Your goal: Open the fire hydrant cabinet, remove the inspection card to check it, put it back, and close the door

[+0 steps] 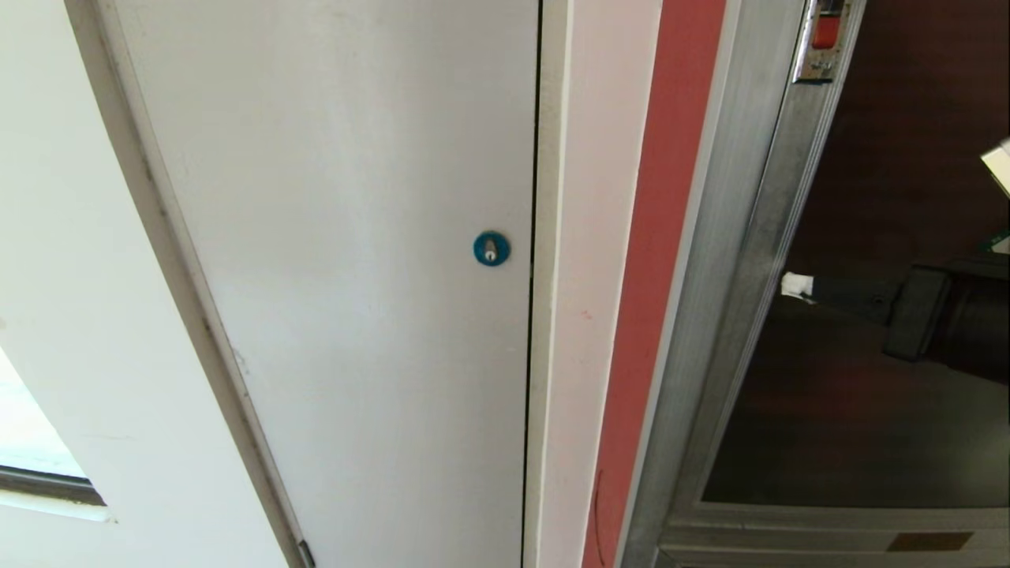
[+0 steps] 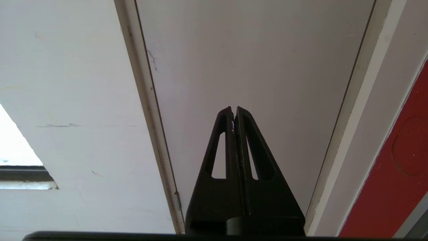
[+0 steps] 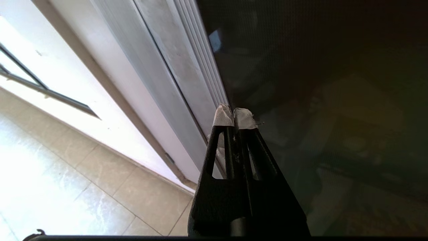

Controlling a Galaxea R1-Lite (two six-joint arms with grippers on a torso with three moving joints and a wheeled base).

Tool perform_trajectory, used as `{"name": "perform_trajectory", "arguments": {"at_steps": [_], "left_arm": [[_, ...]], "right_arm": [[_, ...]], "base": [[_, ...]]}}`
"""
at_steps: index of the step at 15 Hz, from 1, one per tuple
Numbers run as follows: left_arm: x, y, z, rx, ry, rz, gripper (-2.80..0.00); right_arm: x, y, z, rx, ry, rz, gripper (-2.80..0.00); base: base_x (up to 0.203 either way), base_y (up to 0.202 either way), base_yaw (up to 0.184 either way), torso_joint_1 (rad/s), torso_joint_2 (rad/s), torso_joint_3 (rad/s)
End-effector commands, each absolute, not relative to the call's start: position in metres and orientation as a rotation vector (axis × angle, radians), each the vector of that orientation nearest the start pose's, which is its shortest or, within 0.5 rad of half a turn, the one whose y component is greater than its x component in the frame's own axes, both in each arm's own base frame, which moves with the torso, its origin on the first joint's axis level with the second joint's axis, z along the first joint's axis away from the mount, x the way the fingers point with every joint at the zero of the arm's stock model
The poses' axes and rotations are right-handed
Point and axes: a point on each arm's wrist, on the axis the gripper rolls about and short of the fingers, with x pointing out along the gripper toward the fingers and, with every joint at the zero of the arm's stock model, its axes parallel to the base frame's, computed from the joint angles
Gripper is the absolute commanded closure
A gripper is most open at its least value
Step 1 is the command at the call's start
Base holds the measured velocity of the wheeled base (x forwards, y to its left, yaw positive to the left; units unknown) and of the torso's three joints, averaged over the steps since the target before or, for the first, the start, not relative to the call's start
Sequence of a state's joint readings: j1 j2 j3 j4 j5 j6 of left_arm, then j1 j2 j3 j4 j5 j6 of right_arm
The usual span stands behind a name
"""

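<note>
The fire hydrant cabinet shows at the right as a silver aluminium frame (image 1: 734, 276) around the door of dark glass (image 1: 868, 410). A small metal latch with a red tab (image 1: 821, 39) sits high on the door's frame. My right gripper (image 1: 795, 285) reaches in from the right. It is shut, with nothing between its white-taped fingertips, which sit at the glass beside the frame's ribbed edge (image 3: 200, 77). In the right wrist view the right gripper (image 3: 234, 115) stands before the dark glass (image 3: 317, 100). My left gripper (image 2: 234, 108) is shut and empty, facing the white door. The inspection card is out of view.
A plain white door (image 1: 355, 315) with a blue round lock (image 1: 491, 248) fills the left and middle. A red wall strip (image 1: 655, 276) separates it from the cabinet. Beige floor tiles (image 3: 67, 167) lie below. A green-edged sticker corner (image 1: 1000, 170) shows at the far right.
</note>
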State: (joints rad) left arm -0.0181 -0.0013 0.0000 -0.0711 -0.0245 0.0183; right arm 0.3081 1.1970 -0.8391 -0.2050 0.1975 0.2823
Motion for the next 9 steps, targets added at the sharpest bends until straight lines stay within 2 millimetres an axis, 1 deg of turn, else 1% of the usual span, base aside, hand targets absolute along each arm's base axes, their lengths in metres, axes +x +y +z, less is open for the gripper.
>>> {"name": "perform_trajectory", "arguments": {"at_steps": [1, 3, 5, 7, 9], "left_arm": [[-0.021, 0.0, 0.075, 0.019, -0.046, -0.043, 0.0], [-0.021, 0.0, 0.075, 0.019, -0.046, -0.042, 0.0], [-0.021, 0.0, 0.075, 0.019, -0.045, -0.043, 0.0], [-0.021, 0.0, 0.075, 0.019, -0.046, -0.041, 0.0], [-0.021, 0.0, 0.075, 0.019, -0.045, -0.043, 0.0]], "right_arm": [[0.143, 0.053, 0.284, 0.271, 0.181, 0.515, 0.0], [0.127, 0.048, 0.29, 0.272, 0.155, 0.524, 0.0], [0.111, 0.043, 0.3, 0.274, 0.125, 0.532, 0.0], [0.098, 0.039, 0.318, 0.278, 0.072, 0.541, 0.0], [0.09, 0.036, 0.341, 0.282, 0.002, 0.551, 0.0]], "base": [[0.0, 0.0, 0.0, 0.0, 0.0, 0.0], [0.0, 0.0, 0.0, 0.0, 0.0, 0.0], [0.0, 0.0, 0.0, 0.0, 0.0, 0.0], [0.0, 0.0, 0.0, 0.0, 0.0, 0.0], [0.0, 0.0, 0.0, 0.0, 0.0, 0.0]]}}
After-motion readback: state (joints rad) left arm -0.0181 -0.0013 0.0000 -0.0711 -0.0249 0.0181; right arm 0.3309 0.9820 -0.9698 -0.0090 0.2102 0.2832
